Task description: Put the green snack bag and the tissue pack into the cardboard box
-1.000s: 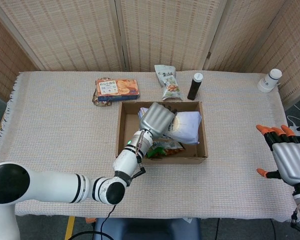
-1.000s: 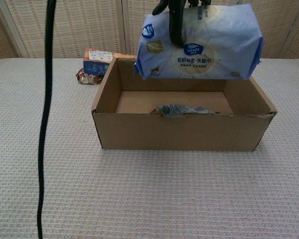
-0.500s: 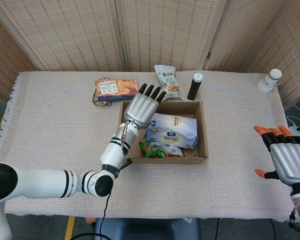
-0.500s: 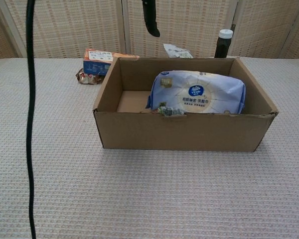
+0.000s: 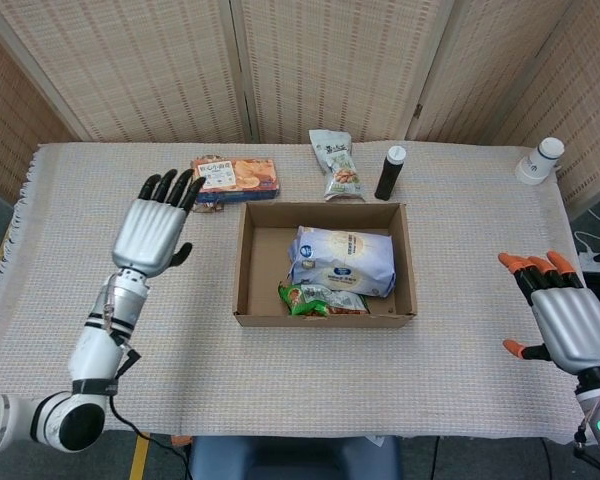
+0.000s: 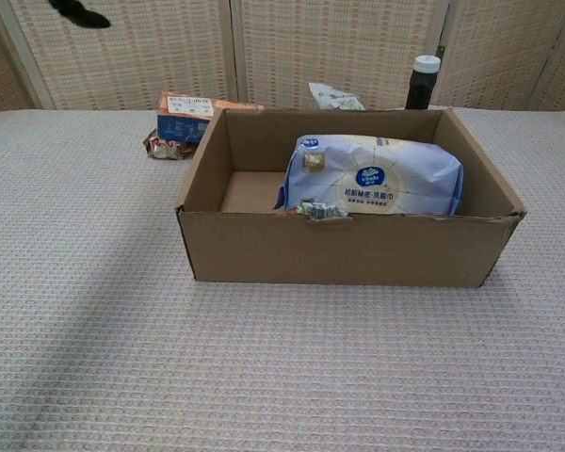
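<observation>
The cardboard box stands at the table's middle. Inside it lies the blue-and-white tissue pack, toward the right side. The green snack bag lies in the box's front part, below the tissue pack; only its top edge peeks over the front wall in the chest view. My left hand hovers open, fingers spread, well left of the box and holding nothing; a dark fingertip shows at the chest view's top left. My right hand is open at the table's right edge, far from the box.
Behind the box lie an orange snack box, a pale snack bag and a dark bottle. A white container stands at the far right corner. Woven screens close off the back.
My left hand released the tissue pack into the box, then lifted away and swung far to the left. The pack now rests inside. My right hand barely moved.
</observation>
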### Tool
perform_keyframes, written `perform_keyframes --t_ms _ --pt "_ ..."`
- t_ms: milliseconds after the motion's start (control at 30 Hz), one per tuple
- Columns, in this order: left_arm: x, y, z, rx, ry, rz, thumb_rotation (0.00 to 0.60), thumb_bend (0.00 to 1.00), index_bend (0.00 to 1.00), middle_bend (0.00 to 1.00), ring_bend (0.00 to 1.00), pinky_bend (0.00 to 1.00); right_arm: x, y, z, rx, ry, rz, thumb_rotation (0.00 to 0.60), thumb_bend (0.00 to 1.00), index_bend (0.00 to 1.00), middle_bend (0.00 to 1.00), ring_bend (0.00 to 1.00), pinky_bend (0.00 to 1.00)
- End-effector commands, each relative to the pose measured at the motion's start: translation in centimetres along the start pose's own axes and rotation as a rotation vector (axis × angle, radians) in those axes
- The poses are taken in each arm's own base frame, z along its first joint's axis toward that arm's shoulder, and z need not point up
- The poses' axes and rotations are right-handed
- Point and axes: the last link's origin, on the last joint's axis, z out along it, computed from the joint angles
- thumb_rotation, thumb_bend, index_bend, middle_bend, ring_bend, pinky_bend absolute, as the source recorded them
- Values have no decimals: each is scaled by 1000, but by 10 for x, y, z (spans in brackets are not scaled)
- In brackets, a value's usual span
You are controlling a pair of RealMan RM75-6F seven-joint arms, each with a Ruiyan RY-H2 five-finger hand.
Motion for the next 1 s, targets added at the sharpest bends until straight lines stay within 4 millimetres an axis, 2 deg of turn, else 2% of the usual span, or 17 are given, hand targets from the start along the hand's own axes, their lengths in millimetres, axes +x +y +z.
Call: perform_keyframes --t_ms 33,133,267,367,467,733,1000 --pt "-26 -97 -89 157 94 -137 600 246 0 31 0 119 -1 0 -2 -1 7 0 600 65 90 112 0 0" --pt "-41 -117 -111 193 130 -193 600 241 12 73 5 145 -3 -2 -2 5 5 -6 600 65 90 112 0 0" --pt "-74 -135 -135 253 84 -236 600 240 32 96 18 157 -7 -5 -2 25 -2 -11 600 66 90 112 0 0" --pt "-96 -140 -147 268 32 -248 600 239 32 96 18 157 -9 -6 -3 28 -7 -13 600 66 90 112 0 0" --pt "-107 -143 -152 262 15 -235 600 240 32 96 19 157 -10 -6 -2 24 -9 -15 600 65 90 112 0 0" --pt "-111 -143 -157 213 5 -197 600 241 32 96 18 157 -16 -10 0 34 -28 -20 600 65 90 112 0 0" --pt "-114 -152 -161 213 -55 -206 600 240 32 99 19 158 -19 -11 2 31 -28 -26 600 65 90 112 0 0"
